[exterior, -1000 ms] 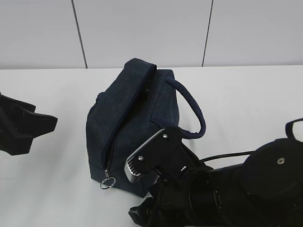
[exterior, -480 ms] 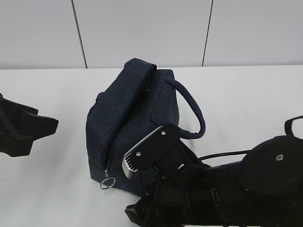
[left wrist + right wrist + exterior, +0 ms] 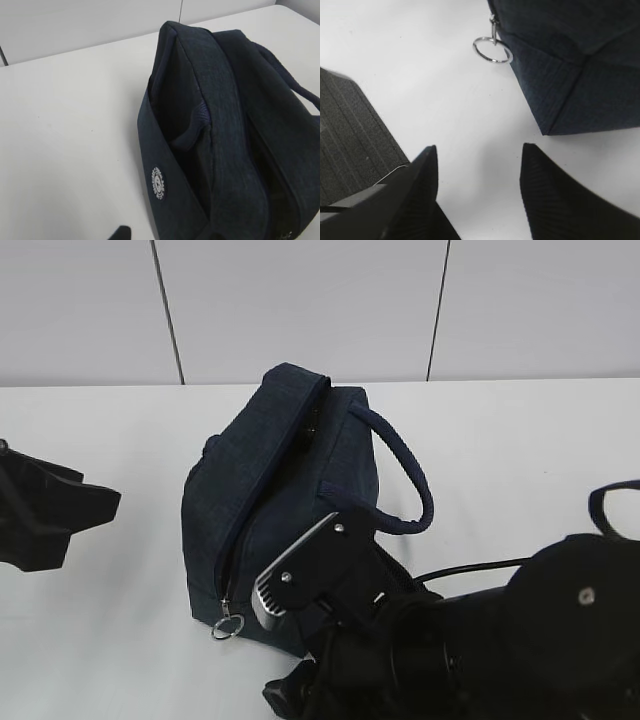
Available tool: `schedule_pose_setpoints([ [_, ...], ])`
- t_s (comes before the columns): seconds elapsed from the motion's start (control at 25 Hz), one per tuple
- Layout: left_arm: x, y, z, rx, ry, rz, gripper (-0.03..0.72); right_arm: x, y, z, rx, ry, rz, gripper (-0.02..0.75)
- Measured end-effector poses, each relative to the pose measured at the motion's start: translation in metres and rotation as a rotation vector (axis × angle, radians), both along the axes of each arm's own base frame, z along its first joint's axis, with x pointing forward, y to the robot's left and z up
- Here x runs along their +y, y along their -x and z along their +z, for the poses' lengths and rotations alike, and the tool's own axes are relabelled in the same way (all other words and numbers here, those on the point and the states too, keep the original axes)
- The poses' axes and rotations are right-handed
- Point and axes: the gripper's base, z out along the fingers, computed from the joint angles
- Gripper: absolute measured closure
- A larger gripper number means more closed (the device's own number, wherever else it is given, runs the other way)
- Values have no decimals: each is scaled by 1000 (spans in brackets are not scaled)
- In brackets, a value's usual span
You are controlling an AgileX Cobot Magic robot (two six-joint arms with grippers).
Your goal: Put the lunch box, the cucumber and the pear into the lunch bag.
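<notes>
The right claw hangs low over the bench with its two fingers spread and nothing between them. It sits just short of the bag's near bottom corner. The silver ring pull dangles off the end of the zipper, up and to the left of the claw's gap, close but not touching either finger.

The left claw rests at the far left of the exterior view, well apart from the bag. Whether it is spread or pressed together I cannot tell; only a dark sliver of it shows at the bottom edge of the left wrist view.

The bag stands upright in the middle of the bench, and its zipper runs down to the ring.

Risks, as I judge them: the ring is thin and loose, so the claw could slip past it or only nudge it. A pull on the zipper with no other hold could drag or tip the light fabric bag. The right arm also crowds the bag's front.

Count: one bag, one ring pull, two handles (one looped on each side), two claws. Lunch box, cucumber and pear: none in sight in any view, so I cannot tell where they are.
</notes>
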Motion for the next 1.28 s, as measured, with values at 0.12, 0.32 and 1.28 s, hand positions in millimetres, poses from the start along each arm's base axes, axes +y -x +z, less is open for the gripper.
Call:
schedule_pose_setpoints([
  [0.12, 0, 0, 0, 0, 0, 0, 415, 2, -1, 2, -27, -16, -67, 328],
  [0.32, 0, 0, 0, 1, 0, -1, 419, 14, 10, 5, -79, -109, -67, 328],
  [1.28, 0, 0, 0, 2, 0, -1, 438, 35, -16, -70, -233, -171, -154, 328],
])
